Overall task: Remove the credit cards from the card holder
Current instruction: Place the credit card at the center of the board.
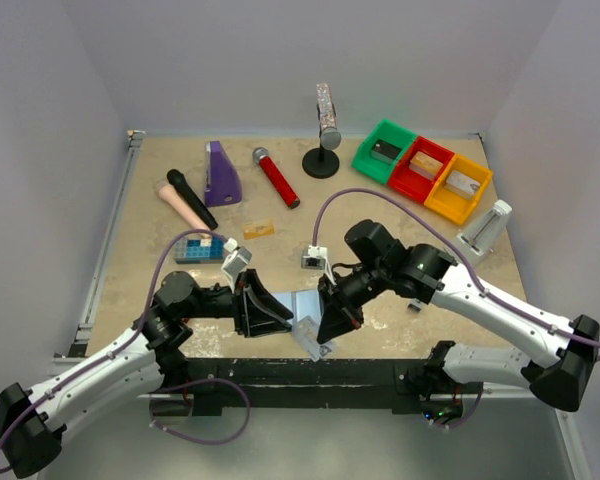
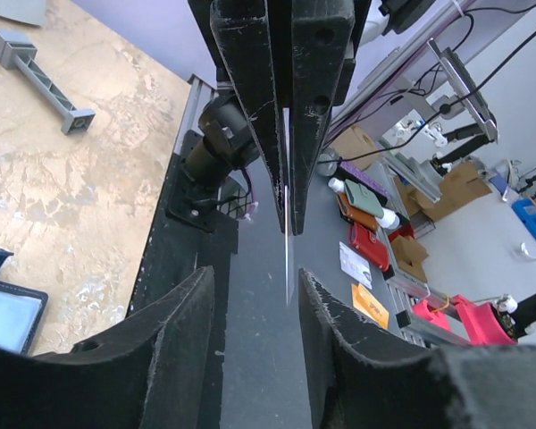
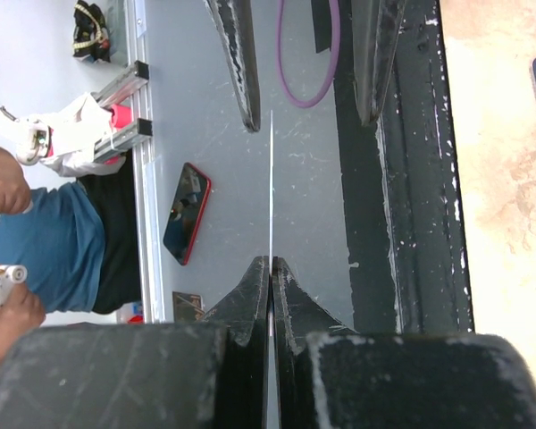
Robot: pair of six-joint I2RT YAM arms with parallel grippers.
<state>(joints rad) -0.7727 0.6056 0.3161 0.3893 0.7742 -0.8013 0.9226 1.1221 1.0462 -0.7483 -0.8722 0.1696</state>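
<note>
Seen from above, two robot arms reached in from the near edge of a mottled beige tabletop (image 1: pixel 380 210) and met nose to nose at its front middle. The right pincer (image 1: pixel 323 342) was clamped fully shut on one end of a silvery-white credit card (image 1: pixel 308 336), holding it off the surface. In both wrist views this card appeared edge-on as a thin bright line. Its free end reached into the gap of the left pincer (image 1: pixel 286 322). The left pincer's two black fingers (image 2: pixel 183 331) stood partly apart, one on each side of the card. The card ran nearer one finger than the other, and neither finger visibly pressed on it.

The card holder (image 1: pixel 300 302) lay open on the tabletop just behind the two pincers, showing its pale blue-grey inside.

Further back and to the left lay a small orange-gold card (image 1: pixel 259 229), flat and on its own. Just left of it sat a studded blue toy-brick block (image 1: pixel 198 247). Behind these lay a black microphone (image 1: pixel 191 197), a red microphone (image 1: pixel 276 177) and a purple wedge-shaped object (image 1: pixel 221 173). At the back right stood a row of three bins (image 1: pixel 423 170), green, red and yellow.
</note>
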